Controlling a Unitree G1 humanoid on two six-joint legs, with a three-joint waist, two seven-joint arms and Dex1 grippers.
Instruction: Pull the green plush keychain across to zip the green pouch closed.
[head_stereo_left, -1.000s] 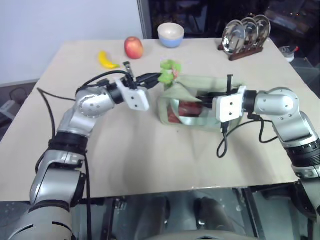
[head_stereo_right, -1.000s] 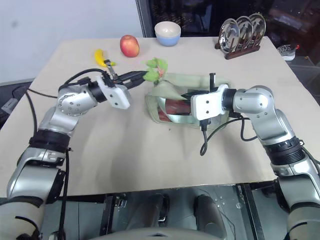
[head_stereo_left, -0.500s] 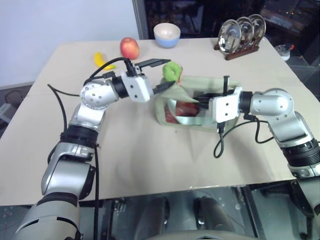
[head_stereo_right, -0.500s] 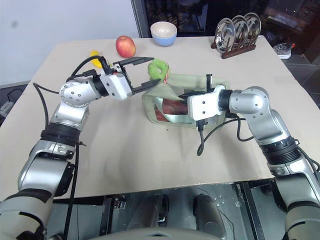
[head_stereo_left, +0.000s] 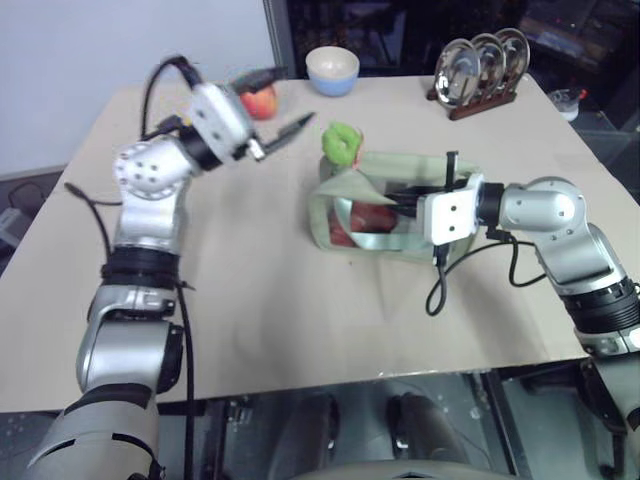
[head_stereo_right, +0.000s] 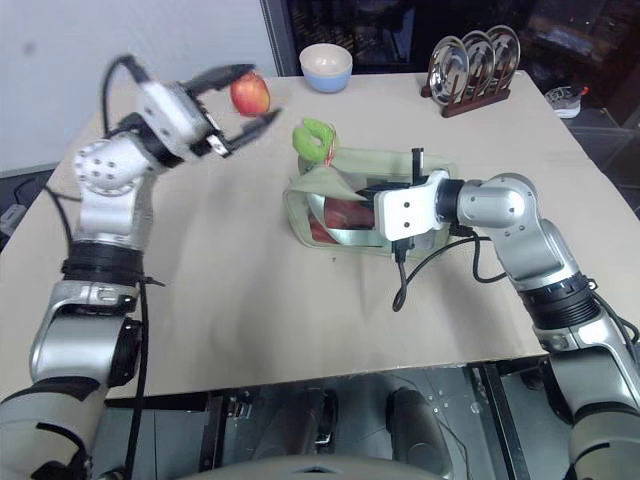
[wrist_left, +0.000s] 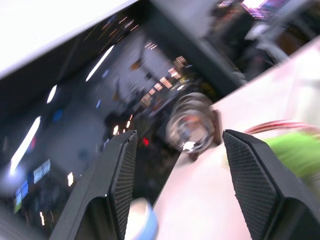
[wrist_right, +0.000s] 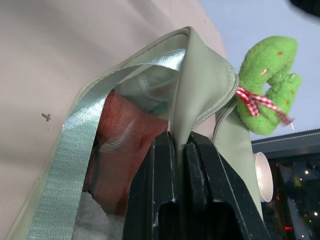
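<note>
The green pouch (head_stereo_left: 345, 188) stands mid-table, red contents showing through its clear window. The green plush keychain (head_stereo_left: 342, 142) sticks up free at its far-left top corner, a red ribbon at its base (wrist_right: 260, 100). My left gripper (head_stereo_left: 283, 100) hangs open in the air to the left of the plush, apart from it, with nothing between its fingers (wrist_left: 125, 170). My right gripper (head_stereo_left: 405, 196) reaches in from the right and is shut on the pouch's top fabric edge (wrist_right: 192, 100), its fingers (wrist_right: 162, 165) pinching the fold.
A red apple (head_stereo_right: 250, 93) lies just behind my left gripper. Farther back stand a blue-and-cream bowl (head_stereo_left: 334, 68) and a wooden rack of metal plates (head_stereo_left: 485, 68). Tan tabletop (head_stereo_left: 300, 300) stretches in front of the pouch.
My left gripper let go of the plush keychain, opened, then rose and swung left away from the pouch while rolling. The plush stays upright at the pouch corner. My right gripper kept still.
</note>
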